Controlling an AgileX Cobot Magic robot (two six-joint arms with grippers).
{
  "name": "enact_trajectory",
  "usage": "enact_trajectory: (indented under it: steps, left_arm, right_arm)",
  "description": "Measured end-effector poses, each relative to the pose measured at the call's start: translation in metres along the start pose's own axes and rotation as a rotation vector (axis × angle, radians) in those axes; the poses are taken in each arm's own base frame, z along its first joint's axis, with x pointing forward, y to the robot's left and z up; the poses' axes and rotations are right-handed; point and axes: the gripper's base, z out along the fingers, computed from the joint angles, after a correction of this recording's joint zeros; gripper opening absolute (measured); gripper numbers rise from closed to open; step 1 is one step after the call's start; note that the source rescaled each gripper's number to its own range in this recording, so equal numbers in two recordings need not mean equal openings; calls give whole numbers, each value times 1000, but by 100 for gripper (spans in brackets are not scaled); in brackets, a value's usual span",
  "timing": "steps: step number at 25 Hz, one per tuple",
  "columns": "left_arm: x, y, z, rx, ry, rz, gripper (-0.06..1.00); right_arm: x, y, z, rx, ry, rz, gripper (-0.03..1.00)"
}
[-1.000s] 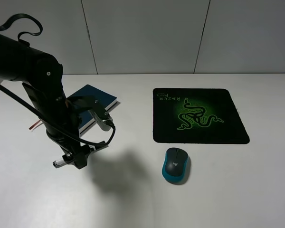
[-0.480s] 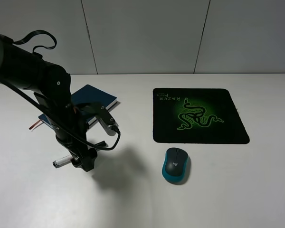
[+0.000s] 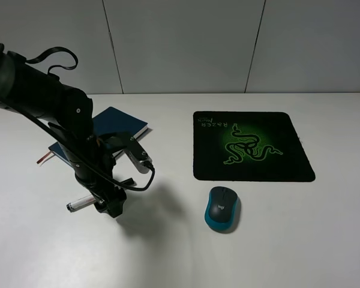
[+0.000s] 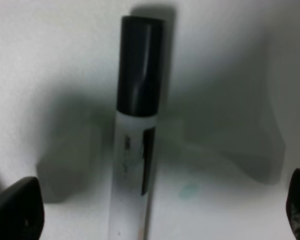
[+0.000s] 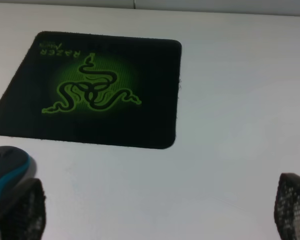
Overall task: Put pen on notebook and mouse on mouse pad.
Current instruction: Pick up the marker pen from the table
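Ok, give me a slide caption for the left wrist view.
Open left gripper straddles the pen lying on the white table, not yet closed.

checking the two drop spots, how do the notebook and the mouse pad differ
The notebook is navy; the larger mouse pad is black with a green emblem. The notebook lies at an angle, partly hidden by the left arm; the mouse pad sits squarer and fully visible. Both lie flat on the table.
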Motion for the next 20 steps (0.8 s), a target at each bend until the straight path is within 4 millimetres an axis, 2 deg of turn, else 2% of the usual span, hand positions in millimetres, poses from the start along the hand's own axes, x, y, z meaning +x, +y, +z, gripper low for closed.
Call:
enact_trajectory:
  steps: [4,7,17,20]
  left_arm:
    - [-1,0,0,-5,-10,0,94]
    - [-1,1,0,-9,-17,1,89]
    - [-1,1,0,-9,-18,1,59]
    - [-1,1,0,-9,-18,1,47]
  right_arm:
    - [0,0,0,0,0,0,100]
    - [0,0,0,0,0,0,100]
    - [0,0,0,0,0,0,100]
    - [0,0,0,0,0,0,100]
